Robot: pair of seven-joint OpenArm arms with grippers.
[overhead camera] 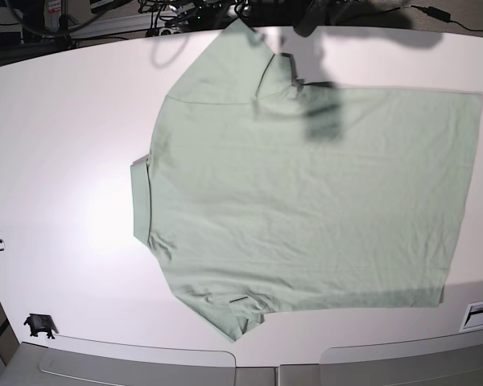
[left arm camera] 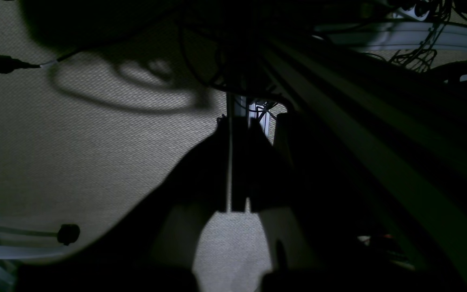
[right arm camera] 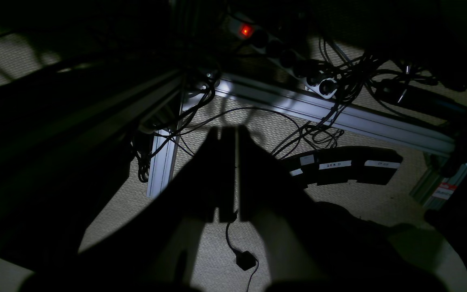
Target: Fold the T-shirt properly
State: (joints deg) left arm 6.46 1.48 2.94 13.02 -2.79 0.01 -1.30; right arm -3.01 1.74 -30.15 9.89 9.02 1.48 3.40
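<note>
The T-shirt (overhead camera: 306, 201) lay flat across the table (overhead camera: 64, 121), thin and limp. My left gripper (left arm camera: 230, 170) and right gripper (right arm camera: 235, 170) were closed, empty. I judged the hem corners the best hold.

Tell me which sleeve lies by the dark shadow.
The top sleeve in the base view; the bottom sleeve lies in even light.

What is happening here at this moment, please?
A two-armed robot is meant to fold the T-shirt, but nothing is handling it now. The pale green shirt lies spread flat on the white table, neck band to the left in the base view, not yet folded. Both arms hang away from the table: the left pincer and the right pincer are shut and empty, their wrist cameras facing the carpet, cables and frame rails.
</note>
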